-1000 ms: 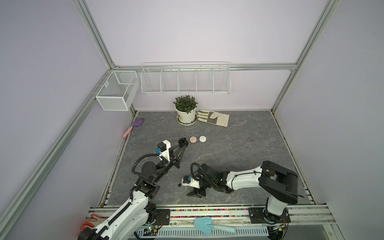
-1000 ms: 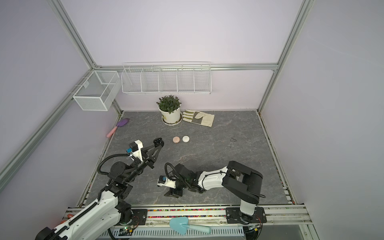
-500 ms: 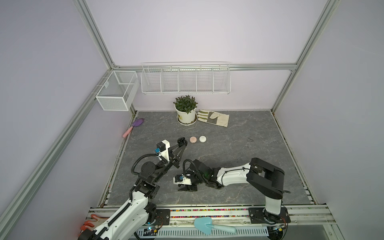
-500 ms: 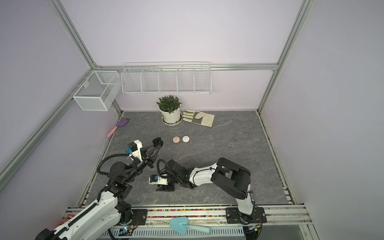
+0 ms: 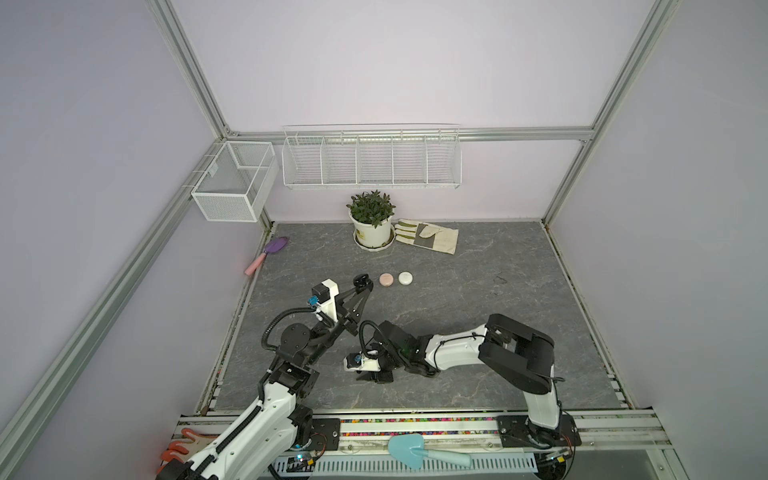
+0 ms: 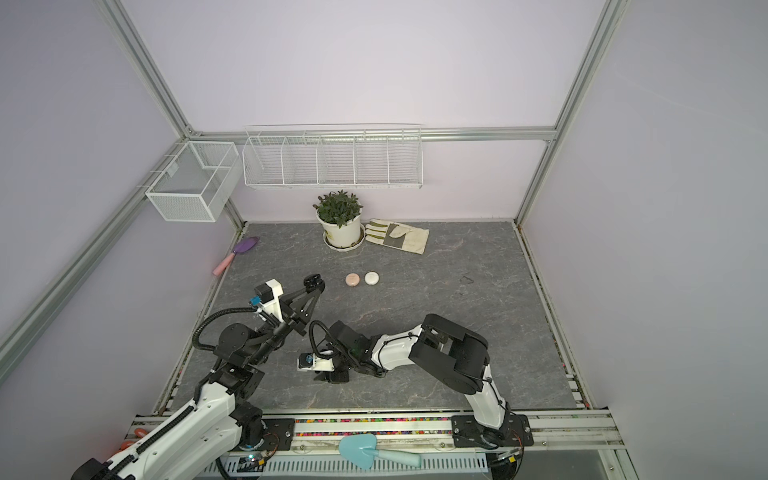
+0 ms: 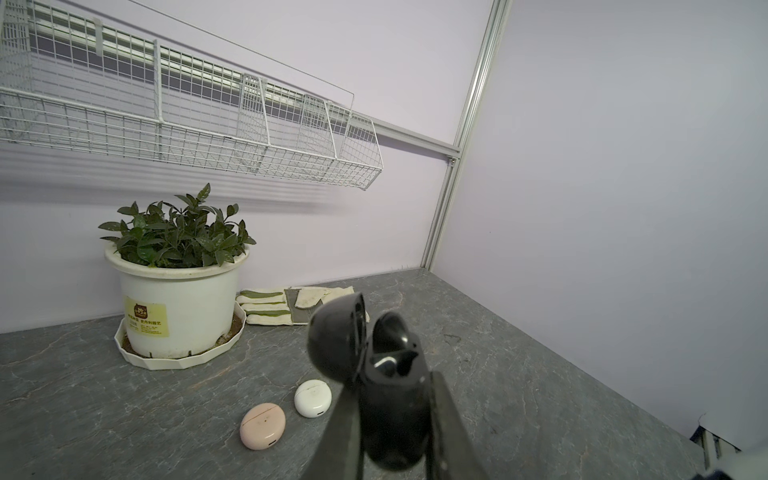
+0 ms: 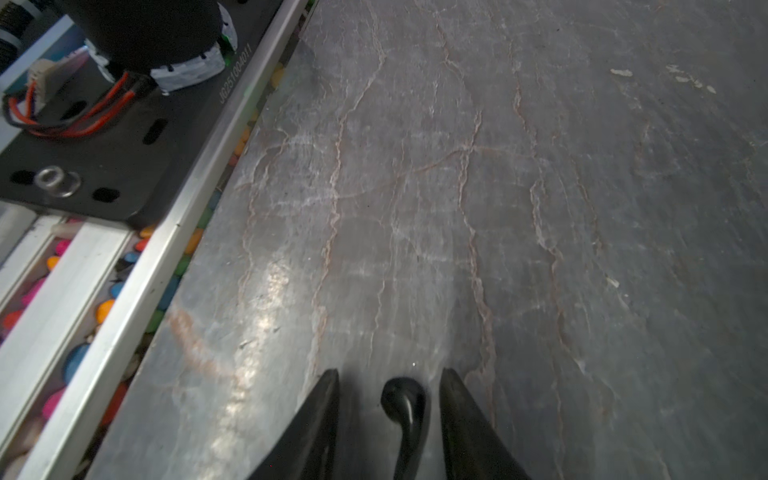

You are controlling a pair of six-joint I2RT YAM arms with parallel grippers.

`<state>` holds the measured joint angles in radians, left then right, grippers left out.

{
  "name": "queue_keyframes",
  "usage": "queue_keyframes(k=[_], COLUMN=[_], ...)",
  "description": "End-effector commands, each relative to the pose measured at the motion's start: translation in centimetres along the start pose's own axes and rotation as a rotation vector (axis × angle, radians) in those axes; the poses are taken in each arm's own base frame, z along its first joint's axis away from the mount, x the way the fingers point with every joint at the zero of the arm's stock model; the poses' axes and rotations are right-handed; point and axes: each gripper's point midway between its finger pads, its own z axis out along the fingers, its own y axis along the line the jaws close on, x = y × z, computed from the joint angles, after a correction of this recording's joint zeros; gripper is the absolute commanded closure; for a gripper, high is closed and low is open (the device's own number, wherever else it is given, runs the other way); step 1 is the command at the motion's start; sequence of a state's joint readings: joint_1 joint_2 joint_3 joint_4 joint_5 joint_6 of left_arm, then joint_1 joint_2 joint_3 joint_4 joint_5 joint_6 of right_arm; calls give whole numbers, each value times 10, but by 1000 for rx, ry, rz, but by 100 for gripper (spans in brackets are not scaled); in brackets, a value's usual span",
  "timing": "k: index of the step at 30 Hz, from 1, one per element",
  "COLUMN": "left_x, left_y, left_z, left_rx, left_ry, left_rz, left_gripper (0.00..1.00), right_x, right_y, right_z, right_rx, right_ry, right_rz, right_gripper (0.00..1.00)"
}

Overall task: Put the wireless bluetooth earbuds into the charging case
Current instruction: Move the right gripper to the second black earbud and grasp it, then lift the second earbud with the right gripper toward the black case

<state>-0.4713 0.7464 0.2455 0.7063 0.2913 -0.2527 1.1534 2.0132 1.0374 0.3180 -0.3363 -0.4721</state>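
My left gripper (image 7: 392, 399) is shut on a black charging case (image 7: 395, 419) and holds it above the table, left of centre in both top views (image 5: 360, 281) (image 6: 313, 282). The case's lid (image 7: 336, 336) stands open. Its inside is glossy black, and I cannot tell whether an earbud sits in it. My right gripper (image 8: 389, 372) is low on the table near the front (image 5: 370, 377) (image 6: 330, 377). It is open around a black stemmed earbud (image 8: 404, 405) lying on the table, with a gap on each side. No other earbuds show.
A pink closed case (image 5: 386, 279) and a white closed case (image 5: 405, 278) lie mid-table. At the back stand a potted plant (image 5: 372, 232) and a work glove (image 5: 428, 237), with a purple trowel (image 5: 270, 251) at the left wall. A blue trowel (image 5: 415, 446) lies on the front rail.
My right arm has swung left along the front of the table and its jaws have narrowed around the black earbud. The left arm and its case have not moved.
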Motion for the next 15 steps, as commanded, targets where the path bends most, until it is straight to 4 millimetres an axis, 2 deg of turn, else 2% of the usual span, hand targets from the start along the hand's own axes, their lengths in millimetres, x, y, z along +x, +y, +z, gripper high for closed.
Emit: queue_keyframes(k=[1,15], left_x=[-14,-14], left_y=[-2,-1], left_z=[1,0], left_rx=[7,3], left_ry=[-43,-48], left_rz=[11,15], left_gripper=[100,100], right_x=[6,23], right_y=[-6,-5], right_z=[5,9], right_rx=[9,17], right_ry=[16,62], right_rz=[-16,21], right_gripper=[60,70])
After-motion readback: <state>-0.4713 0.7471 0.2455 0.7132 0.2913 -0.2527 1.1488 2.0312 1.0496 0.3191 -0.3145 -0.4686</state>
